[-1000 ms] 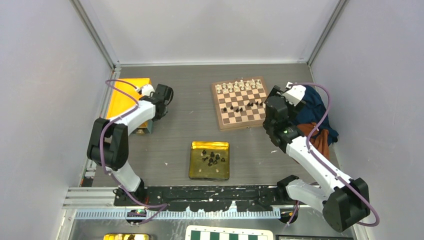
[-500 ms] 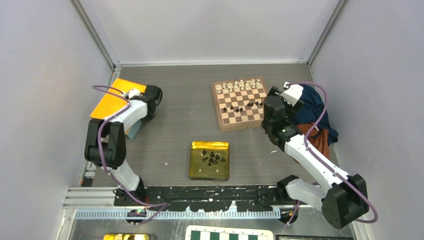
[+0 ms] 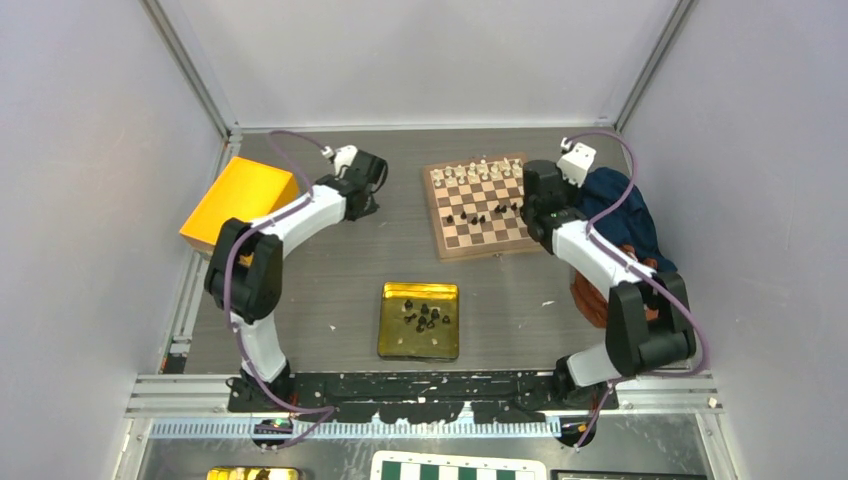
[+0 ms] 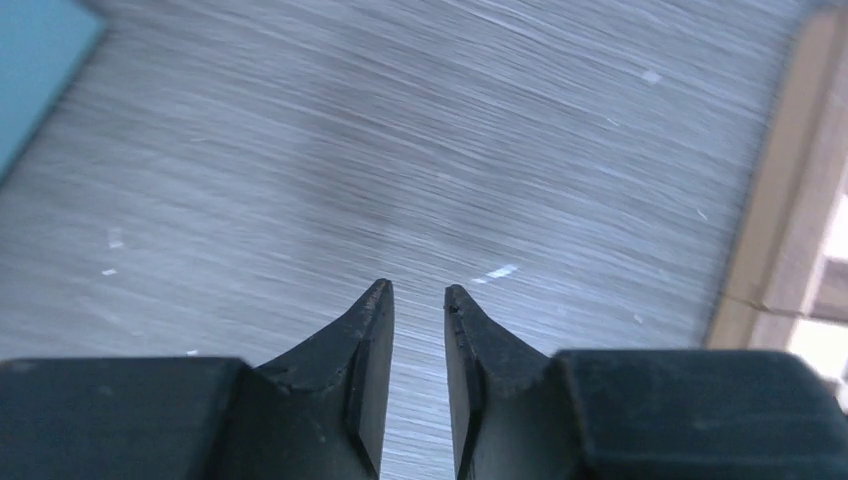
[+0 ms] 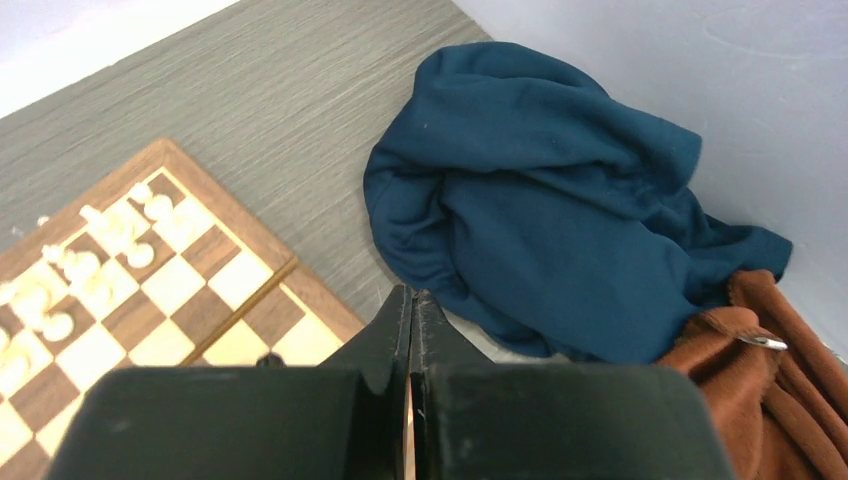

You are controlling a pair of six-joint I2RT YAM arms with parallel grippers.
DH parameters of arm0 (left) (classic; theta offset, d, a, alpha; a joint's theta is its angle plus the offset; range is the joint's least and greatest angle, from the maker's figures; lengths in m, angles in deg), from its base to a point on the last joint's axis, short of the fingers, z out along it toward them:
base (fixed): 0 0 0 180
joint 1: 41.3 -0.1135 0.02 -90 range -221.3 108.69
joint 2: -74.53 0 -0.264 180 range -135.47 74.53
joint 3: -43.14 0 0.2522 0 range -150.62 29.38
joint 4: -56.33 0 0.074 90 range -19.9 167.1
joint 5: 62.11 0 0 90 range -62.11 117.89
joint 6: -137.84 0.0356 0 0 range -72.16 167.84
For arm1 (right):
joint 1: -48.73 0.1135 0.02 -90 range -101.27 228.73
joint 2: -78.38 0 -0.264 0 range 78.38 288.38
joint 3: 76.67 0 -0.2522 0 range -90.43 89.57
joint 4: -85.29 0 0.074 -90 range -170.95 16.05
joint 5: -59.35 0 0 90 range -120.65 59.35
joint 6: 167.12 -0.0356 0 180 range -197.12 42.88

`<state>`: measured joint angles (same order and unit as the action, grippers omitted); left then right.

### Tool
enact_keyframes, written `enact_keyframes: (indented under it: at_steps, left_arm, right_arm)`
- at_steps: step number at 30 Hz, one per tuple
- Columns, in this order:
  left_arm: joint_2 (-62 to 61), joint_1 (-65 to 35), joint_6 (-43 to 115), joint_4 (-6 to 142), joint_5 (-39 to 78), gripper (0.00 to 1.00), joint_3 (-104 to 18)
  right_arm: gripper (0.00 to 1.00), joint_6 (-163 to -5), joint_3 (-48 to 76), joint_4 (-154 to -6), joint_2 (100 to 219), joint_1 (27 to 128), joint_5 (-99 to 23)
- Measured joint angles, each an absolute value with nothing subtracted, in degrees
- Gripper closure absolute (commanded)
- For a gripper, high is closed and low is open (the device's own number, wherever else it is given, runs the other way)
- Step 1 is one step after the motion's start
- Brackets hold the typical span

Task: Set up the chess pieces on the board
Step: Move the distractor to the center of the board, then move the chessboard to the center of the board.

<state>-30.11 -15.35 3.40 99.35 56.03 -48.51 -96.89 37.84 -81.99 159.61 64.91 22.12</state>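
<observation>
Your right pincer (image 5: 411,300) is pressed together, nothing visible between its tips, poised at the edge of the board (image 3: 490,250). That is probably to stay slim among the cream chess pieces (image 5: 128,238) on its left. The blue cloth (image 5: 540,200) crowds its right. Your left pincer (image 4: 418,292), slightly apart and holding nothing, hovers over the tabletop (image 4: 300,150), with room ahead and the board's rim to its right.

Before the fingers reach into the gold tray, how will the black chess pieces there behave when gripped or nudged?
The black chess pieces are probably light, each far smaller than the gold tray. Being tiny and narrow, they may tip or roll if nudged. The glossy tray could let them slide.
</observation>
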Motion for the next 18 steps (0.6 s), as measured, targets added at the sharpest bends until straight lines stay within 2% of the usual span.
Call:
enact_keyframes:
  at_steps: [4, 8, 18]
  left_arm:
    - [-33.76, -12.03, 6.09, 96.84, 52.10, 0.51, -51.57]
    - [-36.95, -11.13, 7.09, 94.48, 48.64, 0.40, -52.53]
    - [-42.59, -8.92, 8.05, 91.48, 43.72, 0.37, -56.24]
  right_arm:
    - [0.99, -98.40, 32.60, -80.02, 165.65, 61.00, 19.23]
    - [0.99, -99.10, 27.24, -77.99, 171.85, 58.29, 16.76]
    - [0.99, -101.11, 19.07, -74.73, 185.12, 54.42, 10.88]
